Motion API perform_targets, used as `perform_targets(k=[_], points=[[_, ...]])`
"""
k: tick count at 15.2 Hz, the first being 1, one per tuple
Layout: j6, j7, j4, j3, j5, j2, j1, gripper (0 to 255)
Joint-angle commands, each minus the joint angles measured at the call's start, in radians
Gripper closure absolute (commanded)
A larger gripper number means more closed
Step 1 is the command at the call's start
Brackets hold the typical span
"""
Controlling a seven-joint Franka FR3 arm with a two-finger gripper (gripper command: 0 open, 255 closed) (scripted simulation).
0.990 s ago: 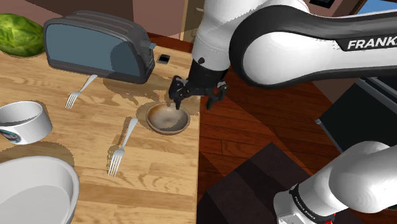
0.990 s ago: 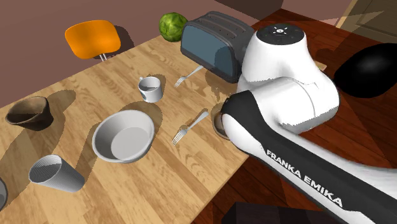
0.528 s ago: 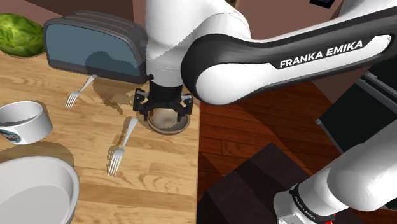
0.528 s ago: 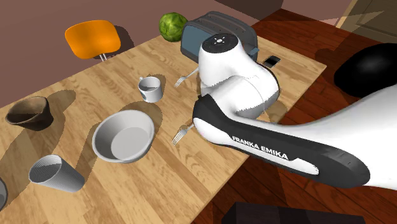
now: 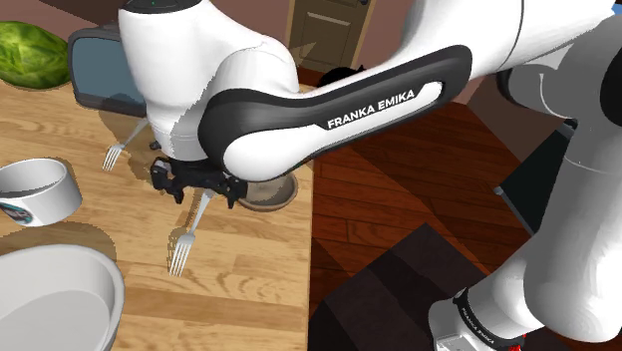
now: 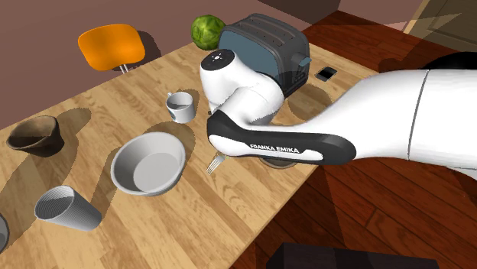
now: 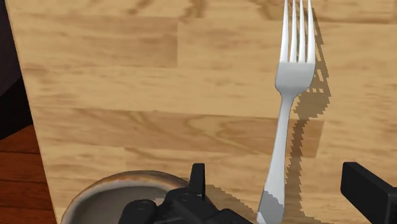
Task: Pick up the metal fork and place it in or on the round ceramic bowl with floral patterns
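The pincer [image 5: 199, 186] hangs over the tabletop [image 5: 249, 289] with its fingers [image 7: 197, 181] apart. The handle end of the metal fork [image 7: 289, 108] lies between them, and neither finger touches it. From the pincer the fork [image 5: 187, 237] runs away flat on the wood, with its tines at the far end and bare planks on both sides of it.

Just beside the pincer, toward the tabletop's long edge, sits the shallow brown bowl [image 5: 271, 195]. Its rim [image 7: 108, 188] is close to that edge, with dark red floor [image 5: 399, 199] beyond the drop.

On the pincer's other side the wood lies open as far as a white patterned cup [image 5: 35, 189] and a large grey bowl [image 5: 55, 299], both well apart from it. Behind the pincer, a second fork [image 5: 120, 150] lies near the toaster [image 5: 95, 65], partly covered by the arm. A green melon [image 5: 30, 55] sits past the toaster.

In the second exterior view the arm covers the pincer, and the fork's tines [image 6: 215, 162] show beneath it, near the grey bowl [image 6: 149, 164].
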Motion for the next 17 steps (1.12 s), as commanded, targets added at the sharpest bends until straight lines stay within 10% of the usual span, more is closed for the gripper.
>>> perform_targets(k=[1, 16, 17], points=[[-0.039, 0.047, 0.094, -0.029, -0.043, 0.081, 0.066, 0], [0.034, 0.07, 0.054, -0.056, -0.082, 0.123, 0.071, 0], [0.034, 0.07, 0.054, -0.056, -0.082, 0.123, 0.071, 255]])
